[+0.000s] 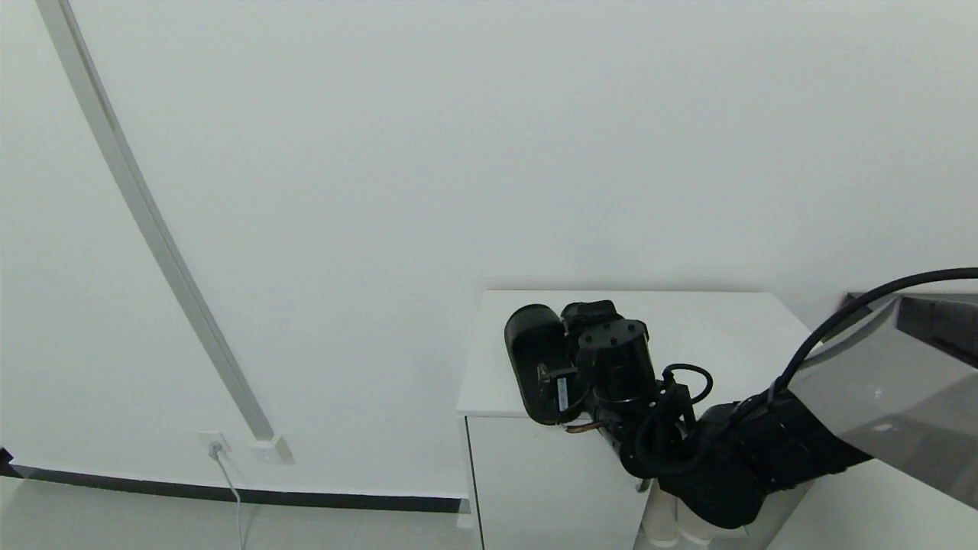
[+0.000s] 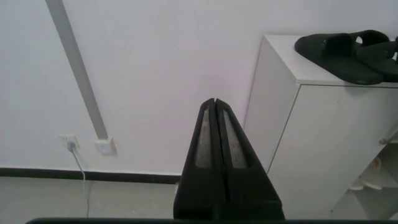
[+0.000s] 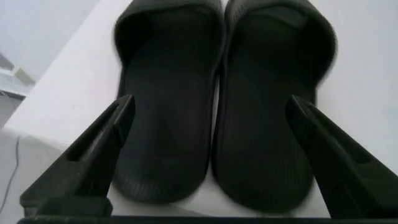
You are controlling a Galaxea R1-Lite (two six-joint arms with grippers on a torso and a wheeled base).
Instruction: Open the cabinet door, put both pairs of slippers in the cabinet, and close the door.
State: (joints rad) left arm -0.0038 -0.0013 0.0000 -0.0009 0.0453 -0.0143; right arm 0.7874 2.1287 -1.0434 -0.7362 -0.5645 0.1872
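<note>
The black slippers [image 3: 267, 106] lie as a pair, side by side and touching, on the top of the white cabinet [image 1: 718, 328]. They are not yet inside it. Their heels are at the front edge of the top, nearest to the right hand [image 3: 211, 106], and their toes point away toward the wall [image 1: 489, 153]. So the long axis of the pair runs straight away from this hand.

The right hand is spread wide. One finger [image 3: 93, 149] stands outside one slipper and the other finger outside the other slipper, and neither seems to touch them. The line between the fingers crosses the long axis, so closing would probably press the two slippers together from their sides. This is likely the step of taking the pair off the top.

The left hand [image 2: 214, 106] is pressed together and holds nothing. It is off to the side and well apart from the slippers, so the right arm is clearly the nearer one.

In the head view the right arm covers much of the cabinet front, so it is hard to say how far the door is open. Low at the cabinet, the left wrist view shows a shelf with pale shapes [image 2: 373, 177]. They may be the second pair, but this cannot be told.
</note>
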